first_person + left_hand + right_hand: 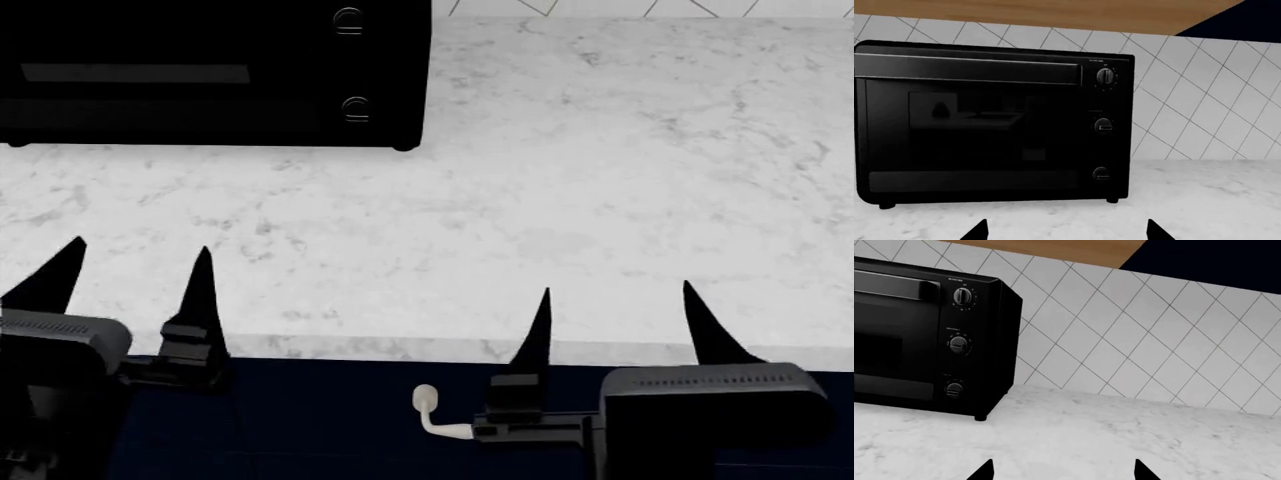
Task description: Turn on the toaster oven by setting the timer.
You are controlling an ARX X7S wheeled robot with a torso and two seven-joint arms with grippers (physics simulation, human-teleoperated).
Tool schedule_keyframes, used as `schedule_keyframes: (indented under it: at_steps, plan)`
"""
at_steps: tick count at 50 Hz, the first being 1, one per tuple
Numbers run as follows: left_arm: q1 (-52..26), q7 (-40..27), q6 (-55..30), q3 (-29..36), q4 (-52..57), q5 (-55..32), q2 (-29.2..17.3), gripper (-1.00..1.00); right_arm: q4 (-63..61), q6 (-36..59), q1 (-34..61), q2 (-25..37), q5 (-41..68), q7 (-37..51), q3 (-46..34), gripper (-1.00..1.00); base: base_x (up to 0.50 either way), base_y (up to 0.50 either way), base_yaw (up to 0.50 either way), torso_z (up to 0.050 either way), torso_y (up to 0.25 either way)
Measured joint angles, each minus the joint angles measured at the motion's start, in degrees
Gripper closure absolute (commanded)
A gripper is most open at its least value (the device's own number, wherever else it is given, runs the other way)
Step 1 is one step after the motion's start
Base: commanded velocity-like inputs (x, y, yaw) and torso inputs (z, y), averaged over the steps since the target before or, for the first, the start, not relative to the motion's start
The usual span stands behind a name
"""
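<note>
The toaster oven (pixel 981 125) is a black box with a dark glass door and three round knobs (pixel 1103 125) in a column at its right side. It stands on the marble counter against the tiled wall. It also shows in the head view (pixel 200 70) at the far left and in the right wrist view (pixel 914 340). My left gripper (pixel 131 270) is open and empty, well short of the oven's front; its tips show in the left wrist view (pixel 1066 231). My right gripper (pixel 617 315) is open and empty near the counter's front edge, seen too in the right wrist view (pixel 1063 471).
The white marble counter (pixel 601 160) stretches to the right of the oven. A white diamond-tiled wall (pixel 1134 340) backs it, with a wooden cabinet (pixel 1054 12) above. A small white hook-shaped part (pixel 430 408) shows below the counter edge.
</note>
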Motion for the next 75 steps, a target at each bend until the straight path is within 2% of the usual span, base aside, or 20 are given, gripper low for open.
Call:
schedule_keyframes:
  at_steps: [11, 22, 36, 62, 75]
  plan:
    - [-18.2, 1.8, -6.8, -2.7, -6.2, -3.9, -1.4, -1.00, -1.0, 6.4, 7.1, 1.2, 2.6, -1.2, 1.9, -1.00, 0.00, 0.00, 0.00, 0.000, 0.000]
    - [-27.1, 3.2, -8.0, -3.3, -12.3, -4.8, -2.0, -1.00, 2.7, 11.7, 17.0, 2.6, 4.9, -2.9, 3.2, -1.00, 0.00, 0.00, 0.00, 0.000, 0.000]
    - [-30.2, 3.5, -9.0, -3.2, -14.5, -5.4, -2.6, -1.00, 5.7, 14.3, 23.8, 3.7, 6.0, -3.9, 3.4, -1.00, 0.00, 0.15, 0.00, 0.000, 0.000]
    - [-30.8, 3.3, -9.4, -2.5, -14.7, -5.8, -3.4, -1.00, 7.0, 14.4, 24.7, 4.1, 6.7, -4.2, 2.2, -1.00, 0.00, 0.49, 0.00, 0.000, 0.000]
    - [-31.1, 3.2, -9.2, -2.4, -14.8, -6.0, -3.6, -1.00, 6.6, 14.9, 25.5, 4.1, 7.3, -4.1, 2.0, -1.00, 0.00, 0.02, 0.00, 0.000, 0.000]
